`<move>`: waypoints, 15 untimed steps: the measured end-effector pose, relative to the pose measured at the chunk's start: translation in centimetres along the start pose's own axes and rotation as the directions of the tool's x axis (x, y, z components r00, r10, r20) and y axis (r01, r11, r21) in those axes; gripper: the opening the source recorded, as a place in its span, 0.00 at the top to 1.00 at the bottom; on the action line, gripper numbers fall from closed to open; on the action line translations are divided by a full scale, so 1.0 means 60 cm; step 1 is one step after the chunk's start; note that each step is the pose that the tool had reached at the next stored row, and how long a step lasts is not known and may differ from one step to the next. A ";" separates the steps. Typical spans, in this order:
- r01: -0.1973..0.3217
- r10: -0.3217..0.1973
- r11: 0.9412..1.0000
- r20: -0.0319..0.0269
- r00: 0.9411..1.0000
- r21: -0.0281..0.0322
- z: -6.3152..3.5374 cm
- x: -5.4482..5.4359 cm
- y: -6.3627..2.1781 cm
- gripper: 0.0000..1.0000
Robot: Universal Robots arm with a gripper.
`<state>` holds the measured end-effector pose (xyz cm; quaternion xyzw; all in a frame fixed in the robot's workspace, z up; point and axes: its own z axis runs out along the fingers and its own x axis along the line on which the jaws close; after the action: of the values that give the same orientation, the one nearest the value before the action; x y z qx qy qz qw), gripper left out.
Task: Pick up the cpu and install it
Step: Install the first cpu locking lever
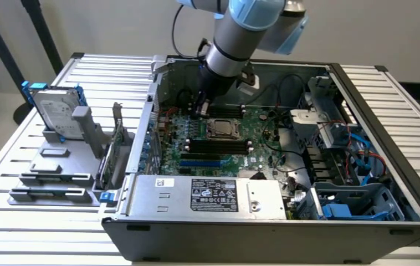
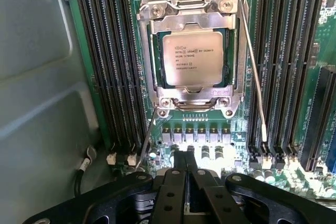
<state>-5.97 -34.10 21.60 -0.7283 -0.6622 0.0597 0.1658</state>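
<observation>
Arm angled down, closed gripper near cpu

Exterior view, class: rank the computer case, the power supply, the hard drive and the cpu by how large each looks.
1. computer case
2. power supply
3. hard drive
4. cpu
The power supply sits nearer the camera than the hard drive, so that gap is less sure.

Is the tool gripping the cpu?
No, the cpu lies inside the metal socket frame, apart from the shut tool.
</observation>
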 end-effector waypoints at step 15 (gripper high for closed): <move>-0.100 0.099 0.995 -0.057 0.993 -0.009 0.007 -0.003 -0.022 0.89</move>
<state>-7.37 -34.10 21.60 -0.7629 -0.6204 0.0435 0.1767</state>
